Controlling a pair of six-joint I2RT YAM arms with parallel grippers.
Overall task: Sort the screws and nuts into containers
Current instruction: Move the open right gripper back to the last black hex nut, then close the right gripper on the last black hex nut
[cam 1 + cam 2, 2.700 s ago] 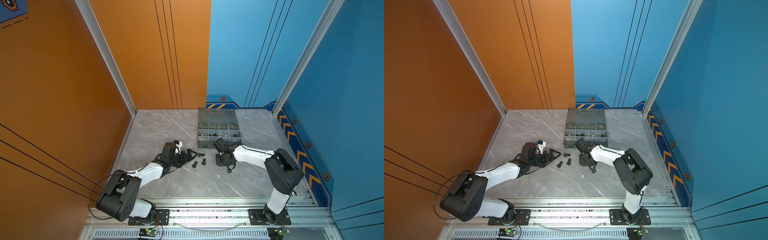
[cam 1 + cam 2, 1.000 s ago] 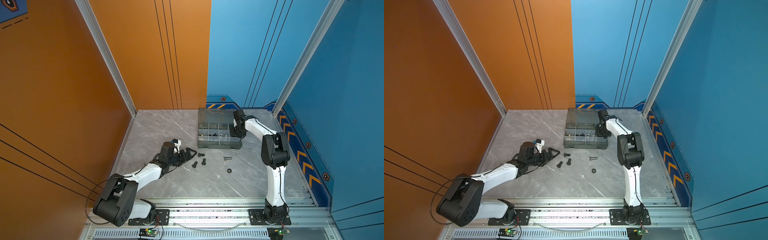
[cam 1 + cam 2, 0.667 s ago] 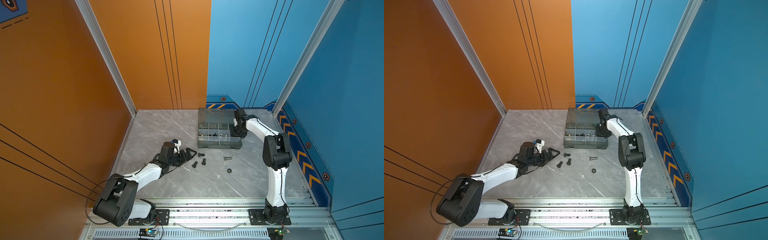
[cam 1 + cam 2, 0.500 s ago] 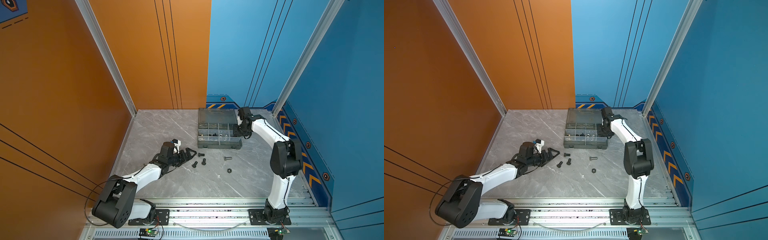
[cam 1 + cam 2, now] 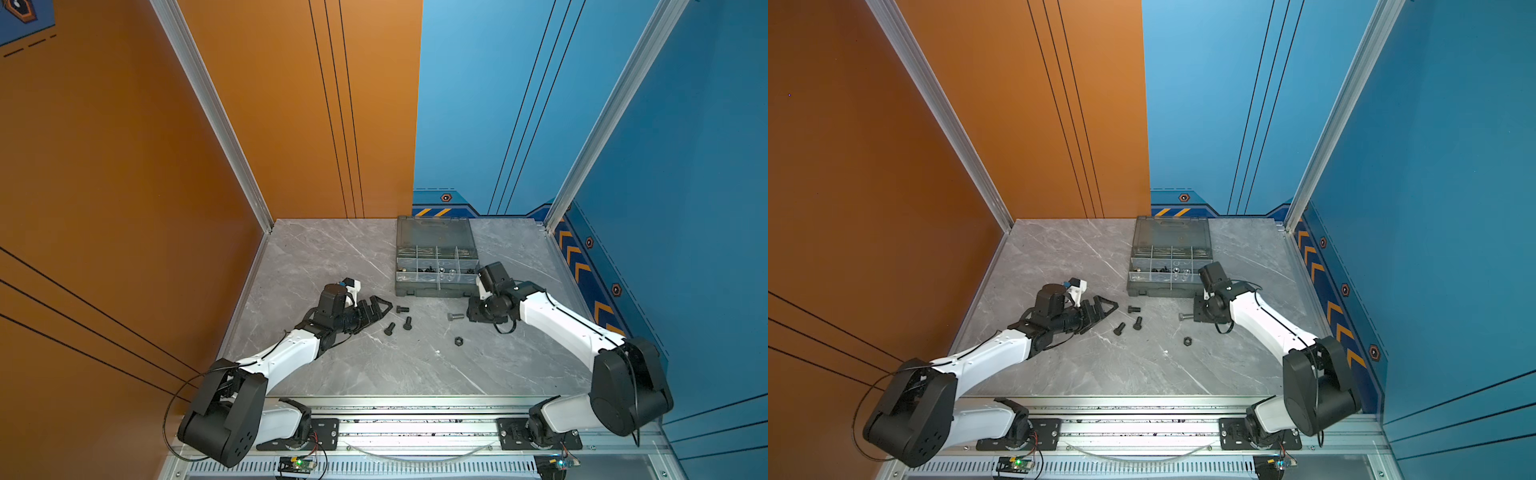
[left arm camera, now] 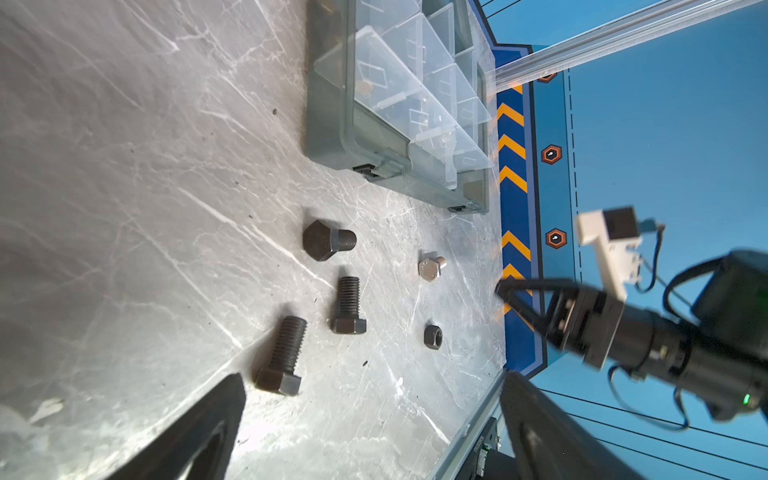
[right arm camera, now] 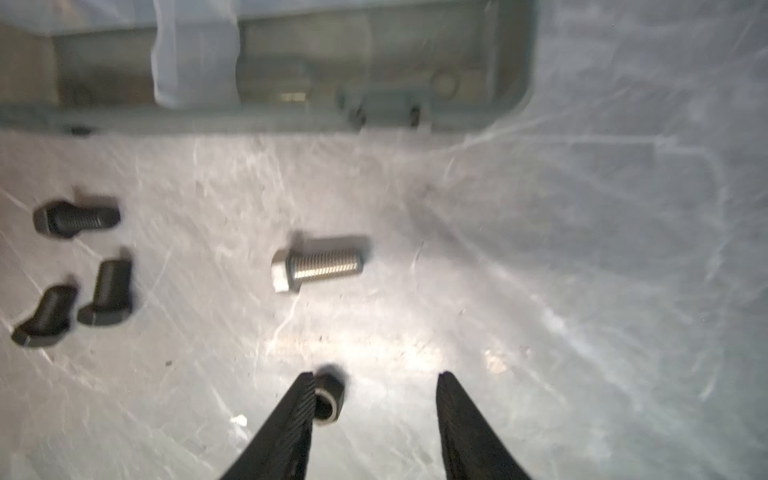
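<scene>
Lower centre in both top views: black nut (image 5: 458, 341) lies alone on the grey table (image 5: 374, 374). Just above it, three black screws (image 5: 407, 323) form a loose cluster centre-left, with the silver screw (image 5: 455, 316) to their right.

Left gripper (image 5: 382, 310): jaws wide, empty, tips just left of the cluster.

Right gripper (image 7: 374, 380): jaws partly apart, nothing clamped. The nut shows by one finger's inner edge; contact unclear.

Farther up: organizer case (image 5: 432, 291), lid open, small parts in its middle compartments (image 5: 428, 269).
</scene>
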